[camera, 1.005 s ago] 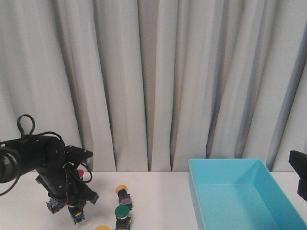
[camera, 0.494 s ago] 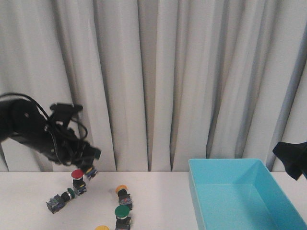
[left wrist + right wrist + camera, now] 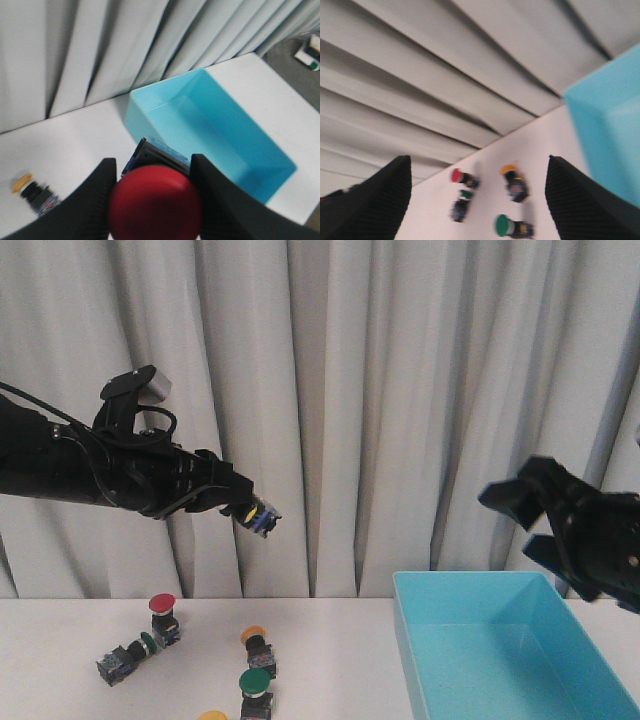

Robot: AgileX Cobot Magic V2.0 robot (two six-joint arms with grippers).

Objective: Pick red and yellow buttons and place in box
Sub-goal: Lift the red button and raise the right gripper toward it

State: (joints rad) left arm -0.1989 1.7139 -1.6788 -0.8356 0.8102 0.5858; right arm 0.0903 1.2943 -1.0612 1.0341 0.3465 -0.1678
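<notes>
Red-capped button [image 3: 155,202] is pinched between the left gripper [image 3: 250,512] fingers, held high in front of the curtain [image 3: 400,390], so this looks like the carry step. Next move, I'd guess, is swinging it toward 3 o'clock to meet the right gripper, then handing it over. Right gripper [image 3: 530,520] hangs above the box's far right side with its fingers spread and nothing in them, so it could take the button. Down on the table [image 3: 330,650] there's another red button [image 3: 162,606], two yellow buttons [image 3: 254,636], and two green buttons [image 3: 255,683] to leave alone.
</notes>
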